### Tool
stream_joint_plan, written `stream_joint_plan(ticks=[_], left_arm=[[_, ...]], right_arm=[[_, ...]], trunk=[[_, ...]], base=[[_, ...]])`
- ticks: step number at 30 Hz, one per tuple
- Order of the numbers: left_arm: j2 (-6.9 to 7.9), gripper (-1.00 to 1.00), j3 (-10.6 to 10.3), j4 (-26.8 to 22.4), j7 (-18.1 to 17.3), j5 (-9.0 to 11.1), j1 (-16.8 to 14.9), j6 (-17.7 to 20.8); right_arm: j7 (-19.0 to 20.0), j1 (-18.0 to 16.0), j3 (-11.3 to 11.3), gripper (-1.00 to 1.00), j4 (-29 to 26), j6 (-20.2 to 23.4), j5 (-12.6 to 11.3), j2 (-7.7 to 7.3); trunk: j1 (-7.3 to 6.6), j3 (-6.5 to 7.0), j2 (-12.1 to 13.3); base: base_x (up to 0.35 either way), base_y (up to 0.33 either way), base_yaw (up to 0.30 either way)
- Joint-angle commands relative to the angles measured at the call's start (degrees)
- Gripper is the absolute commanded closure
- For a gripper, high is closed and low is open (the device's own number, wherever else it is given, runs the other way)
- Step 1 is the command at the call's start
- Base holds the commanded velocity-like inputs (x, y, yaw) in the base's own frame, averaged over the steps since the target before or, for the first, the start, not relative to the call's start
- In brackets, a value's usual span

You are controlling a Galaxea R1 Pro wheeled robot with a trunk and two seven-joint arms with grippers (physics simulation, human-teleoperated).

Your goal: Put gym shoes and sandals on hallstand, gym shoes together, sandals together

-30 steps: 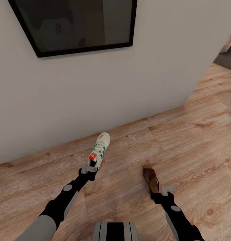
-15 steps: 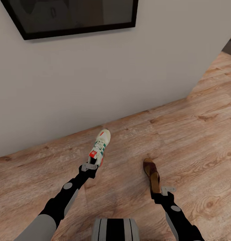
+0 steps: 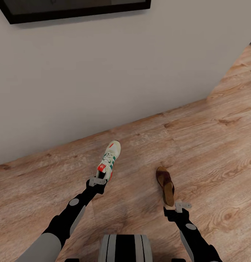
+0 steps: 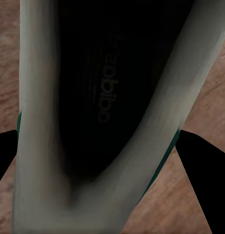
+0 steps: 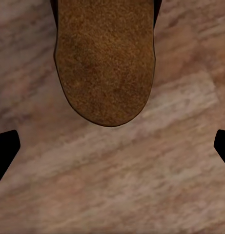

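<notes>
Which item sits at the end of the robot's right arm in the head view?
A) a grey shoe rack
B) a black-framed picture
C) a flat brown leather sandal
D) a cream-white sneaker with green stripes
C: the flat brown leather sandal lies lengthwise just ahead of the right gripper, while the cream-white sneaker with green stripes is at the left gripper.

gym shoe (image 3: pixel 110 160) left of sandal (image 3: pixel 166 185), wall (image 3: pixel 103 72) behind both

Cream gym shoe (image 3: pixel 110 160), brown sandal (image 3: pixel 166 185), apart
</notes>
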Motion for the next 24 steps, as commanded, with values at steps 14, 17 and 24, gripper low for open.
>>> stream_joint_plan(ticks=[14,17,24], left_arm=[[0.11,1.00,-0.1,0.1,-0.2,0.5,0.0,-0.1],[0.11,1.00,0.0,0.1,-0.2,0.5,0.0,-0.1],[0.10,1.00,0.0,0.1,-0.2,0.5,0.0,-0.1]], right_arm=[[0.1,0.0,-0.2,-1.00,-0.1,0.1,0.6,0.03],[0.1,0.0,-0.2,-1.00,-0.1,0.1,0.6,0.02],[0.1,0.0,-0.2,-1.00,-0.1,0.1,0.6,0.03]], trunk=[[-0.01,-0.14,0.0],[-0.01,-0.14,0.0],[-0.01,-0.14,0.0]], base=[[0.070,0.000,0.000],[0.082,0.000,0.000],[0.016,0.000,0.000]])
